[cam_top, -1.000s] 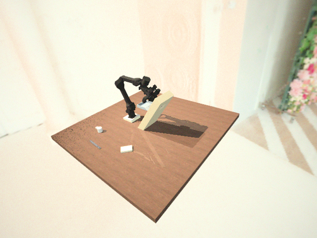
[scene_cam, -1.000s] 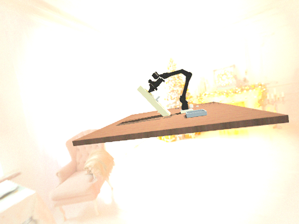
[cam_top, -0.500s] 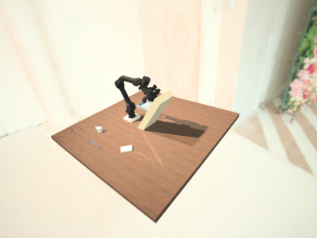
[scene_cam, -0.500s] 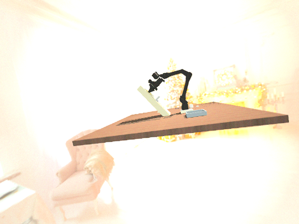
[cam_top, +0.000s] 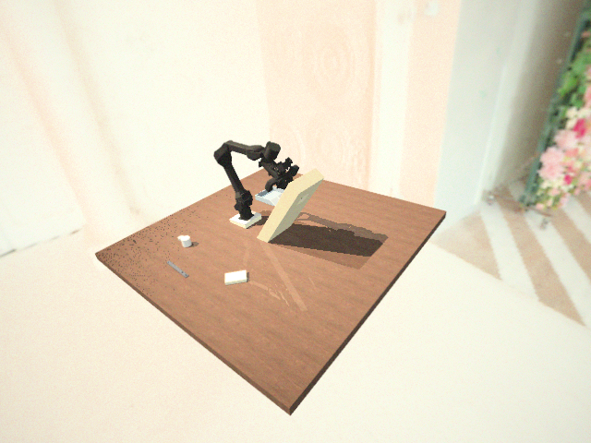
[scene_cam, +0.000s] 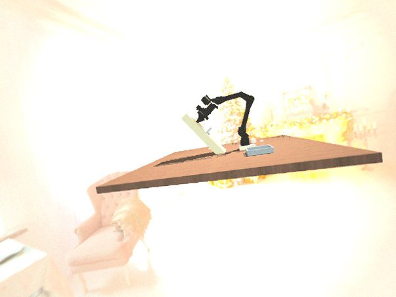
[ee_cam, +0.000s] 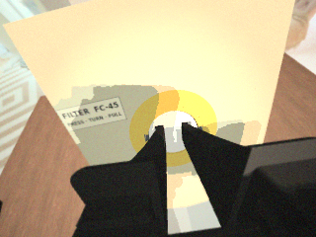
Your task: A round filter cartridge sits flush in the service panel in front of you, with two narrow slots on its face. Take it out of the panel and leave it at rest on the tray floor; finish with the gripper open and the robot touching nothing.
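Observation:
The cream service panel leans tilted on the wooden table. In the wrist view it carries a label reading "FILTER FC-45, PRESS TURN PULL". A yellow ring surrounds the round white filter cartridge, which sits in the panel. My gripper is pressed against the panel face. Its two fingertips reach into the cartridge's face and are shut on the part between them. The slots are hidden by the fingers. The light blue tray stands on the table beside the arm's base.
A small white cup, a thin grey bar and a flat white block lie on the table, well away from the panel. The arm's base stands next to the panel's lower edge.

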{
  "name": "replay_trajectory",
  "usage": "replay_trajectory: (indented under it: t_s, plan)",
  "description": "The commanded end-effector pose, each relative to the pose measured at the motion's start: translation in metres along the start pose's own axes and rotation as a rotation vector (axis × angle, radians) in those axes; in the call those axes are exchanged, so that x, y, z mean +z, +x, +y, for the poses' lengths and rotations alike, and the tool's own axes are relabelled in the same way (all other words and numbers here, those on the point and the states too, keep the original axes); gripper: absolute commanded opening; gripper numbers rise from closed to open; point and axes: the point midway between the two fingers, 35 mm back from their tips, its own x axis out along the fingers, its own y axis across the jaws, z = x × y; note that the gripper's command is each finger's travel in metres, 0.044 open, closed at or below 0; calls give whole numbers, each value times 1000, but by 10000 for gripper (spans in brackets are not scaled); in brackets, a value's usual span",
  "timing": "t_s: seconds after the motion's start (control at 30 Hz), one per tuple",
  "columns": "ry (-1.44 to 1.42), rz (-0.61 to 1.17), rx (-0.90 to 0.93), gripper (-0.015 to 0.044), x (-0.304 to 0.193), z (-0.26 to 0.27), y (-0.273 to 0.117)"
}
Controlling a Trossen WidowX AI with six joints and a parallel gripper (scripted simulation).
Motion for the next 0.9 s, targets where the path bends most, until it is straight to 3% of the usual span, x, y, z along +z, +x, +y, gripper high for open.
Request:
replay_trajectory:
  t_s: [0.0,0.57,0.87]
  plan:
    - [-3,1,1,0,0,0,7]
    - [-3,1,1,0,0,0,7]
    - [-3,6,1,0,2,1,-51]
